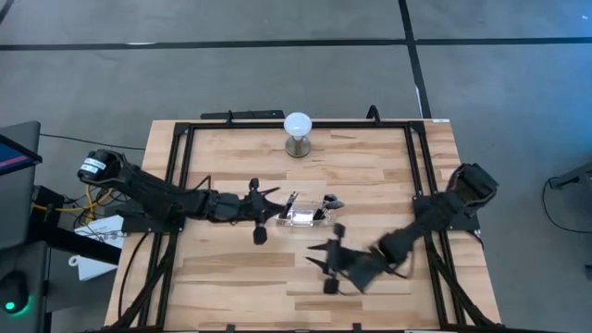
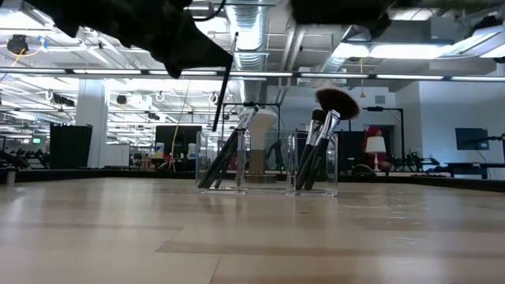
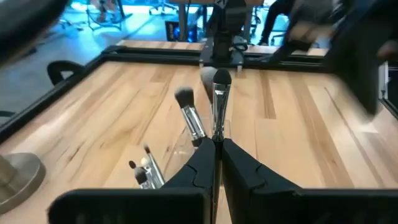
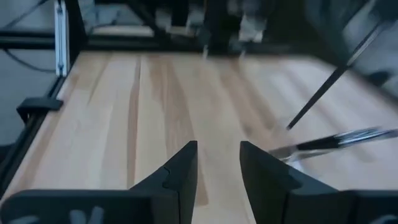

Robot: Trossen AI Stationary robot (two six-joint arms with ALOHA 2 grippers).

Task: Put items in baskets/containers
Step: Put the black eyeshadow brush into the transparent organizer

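Observation:
A clear two-part holder stands mid-table. Several brushes lean in it, handles down, some in its left part and some in its right part, one of these with a broad dark head. My left gripper hangs just left of the holder, shut on one slim brush. My right gripper hovers nearer the front edge, in front of the holder, open with nothing between its fingers. My left gripper pinches the brush between its two fingers just below the silver ferrule. The fingers come nearly level from the table's left and lie across the brush. The brush hangs almost upright, head up, its thin handle end clear of the table at the holder's left end.
A white globe on a metal base stands at the far middle. Black frame rails run along the table's sides and back. Bare wood lies in front of the holder.

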